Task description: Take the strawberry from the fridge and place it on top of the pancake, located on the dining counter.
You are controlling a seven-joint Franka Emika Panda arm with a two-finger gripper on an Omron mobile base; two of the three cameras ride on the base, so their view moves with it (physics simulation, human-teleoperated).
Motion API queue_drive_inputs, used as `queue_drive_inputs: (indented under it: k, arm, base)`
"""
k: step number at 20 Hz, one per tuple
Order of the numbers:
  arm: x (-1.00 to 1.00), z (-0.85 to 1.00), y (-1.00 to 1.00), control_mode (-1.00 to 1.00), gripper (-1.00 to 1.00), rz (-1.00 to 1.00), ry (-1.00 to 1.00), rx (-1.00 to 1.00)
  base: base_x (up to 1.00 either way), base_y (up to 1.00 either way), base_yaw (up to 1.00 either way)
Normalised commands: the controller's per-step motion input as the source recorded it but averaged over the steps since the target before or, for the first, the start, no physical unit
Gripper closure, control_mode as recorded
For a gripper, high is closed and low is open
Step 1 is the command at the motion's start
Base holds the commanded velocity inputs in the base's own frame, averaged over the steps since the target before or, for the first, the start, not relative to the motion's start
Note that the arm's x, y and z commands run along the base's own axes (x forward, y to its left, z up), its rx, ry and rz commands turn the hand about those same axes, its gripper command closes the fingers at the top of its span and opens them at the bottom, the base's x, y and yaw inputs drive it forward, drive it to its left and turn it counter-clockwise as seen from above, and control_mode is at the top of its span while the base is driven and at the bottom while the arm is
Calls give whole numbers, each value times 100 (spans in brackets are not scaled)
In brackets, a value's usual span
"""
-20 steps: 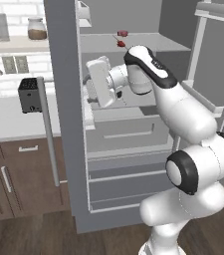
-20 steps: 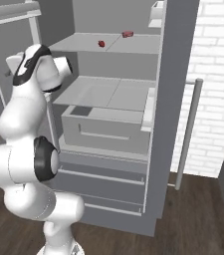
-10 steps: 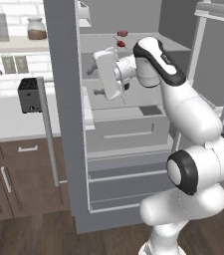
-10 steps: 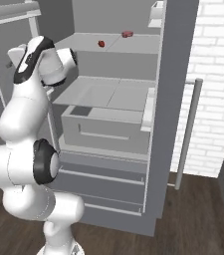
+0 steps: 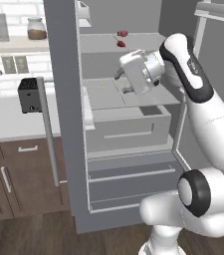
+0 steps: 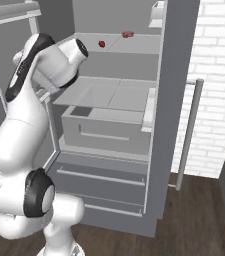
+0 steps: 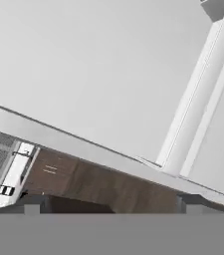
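On the upper shelf of the open fridge (image 5: 63, 124), the strawberry (image 5: 120, 44) is sitting untouched while the gripper (image 5: 125, 83), jaws standing wide apart and empty, is hovering below it, leaving grasp, carry and placement outstanding.

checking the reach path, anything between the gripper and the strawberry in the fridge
Nothing in the left base view: the open gripper sits below the strawberry, with only bare fridge shelf and back wall between.
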Motion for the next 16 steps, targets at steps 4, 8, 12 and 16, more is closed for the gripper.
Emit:
queue_drive_inputs:
  k: [4, 8, 12, 16]
  arm:
    - [-68, -12, -56, -100, -100, -25, -36, -31]
    - [-63, -9, -56, -100, -100, -25, -30, -27]
    - [-61, 0, -53, -100, -100, -27, -27, -22]
    - [-58, 0, -44, -100, -100, -27, -23, -19]
  base:
    - [0, 0, 0]
    - [0, 0, 0]
    - [0, 0, 0]
    - [0, 0, 0]
